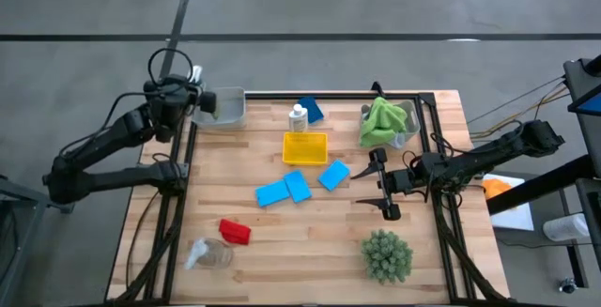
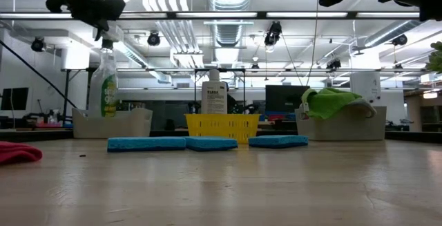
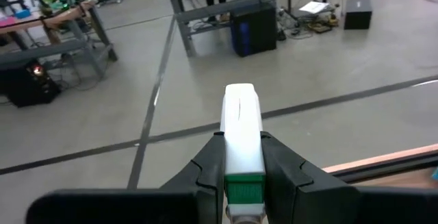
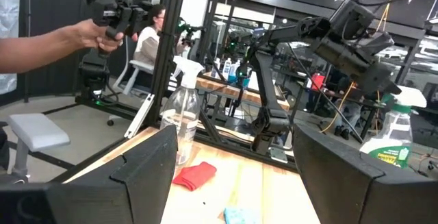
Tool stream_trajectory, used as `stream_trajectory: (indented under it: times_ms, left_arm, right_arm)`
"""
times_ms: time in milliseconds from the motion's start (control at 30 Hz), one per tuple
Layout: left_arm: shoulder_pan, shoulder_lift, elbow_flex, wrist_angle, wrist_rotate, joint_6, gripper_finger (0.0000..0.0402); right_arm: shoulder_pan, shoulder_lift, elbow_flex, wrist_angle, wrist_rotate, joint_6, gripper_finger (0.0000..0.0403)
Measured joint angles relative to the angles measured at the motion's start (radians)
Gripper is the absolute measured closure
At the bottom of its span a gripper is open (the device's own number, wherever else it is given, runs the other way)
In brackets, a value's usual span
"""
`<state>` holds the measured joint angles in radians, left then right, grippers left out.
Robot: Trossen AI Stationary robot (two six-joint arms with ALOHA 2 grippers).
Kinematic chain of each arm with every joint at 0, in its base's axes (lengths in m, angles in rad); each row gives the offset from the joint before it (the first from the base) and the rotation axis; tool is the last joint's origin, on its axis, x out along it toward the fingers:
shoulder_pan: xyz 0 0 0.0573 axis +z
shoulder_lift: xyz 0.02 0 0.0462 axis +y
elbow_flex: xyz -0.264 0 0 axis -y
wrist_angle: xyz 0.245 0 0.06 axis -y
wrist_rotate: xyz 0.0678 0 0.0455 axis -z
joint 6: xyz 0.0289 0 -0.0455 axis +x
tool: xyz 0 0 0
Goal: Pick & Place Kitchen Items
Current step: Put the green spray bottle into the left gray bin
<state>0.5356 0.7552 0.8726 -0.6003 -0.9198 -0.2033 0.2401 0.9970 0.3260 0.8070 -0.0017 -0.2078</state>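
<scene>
From the high view, the left gripper [image 1: 199, 100] is at the 10 o'clock corner of the desk [image 1: 310, 251], over the grey bin [image 1: 225, 112]. The right gripper [image 1: 380, 185] hovers at about 3 o'clock, just beside the blue sponges [image 1: 296, 187], which lie near the centre below the yellow tray [image 1: 305, 147]. The small white bottle [image 1: 298, 117] stands at 12 o'clock, the green cloth [image 1: 383, 121] fills a second bin at 1 o'clock, the red cloth [image 1: 235, 231] lies at 7 o'clock, and a clear spray bottle [image 1: 208, 253] stands upright next to it. The green plant [image 1: 387, 255] sits at 5 o'clock.

In the low view, a spray bottle with green liquid [image 2: 105, 81] hangs from the left gripper above the grey bin; its base seems to be just at the rim, but I cannot tell if it already touches inside.

The left wrist view shows both dark fingers [image 3: 205, 172] pressed on the white trigger head of this bottle, so the gripper is nearly closed on it.

In the right wrist view, the two fingers [image 4: 147, 166] stand wide apart and hold nothing (a person's hand with a controller shows in the room behind).

I judge the step in hand is placing the spray bottle into the grey bin. The next move would call for lowering it until it stands, then releasing; the right arm looks ready to go down on a sponge.
</scene>
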Motion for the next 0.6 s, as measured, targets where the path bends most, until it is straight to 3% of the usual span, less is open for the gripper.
stream_trajectory:
  times_ms: [367, 600]
  left_arm:
    - [0.074, -0.008, -0.081, 0.008, -0.002, -0.004, 0.0343]
    - [0.147, -0.009, -0.093, 0.017, 0.071, 0.001, 0.0343]
  right_arm:
    - [0.0, 0.0, 0.0, 0.0, 0.0, 0.0, 0.0119]
    - [0.0, 0.0, 0.0, 0.0, -0.009, 0.0, 0.0119]
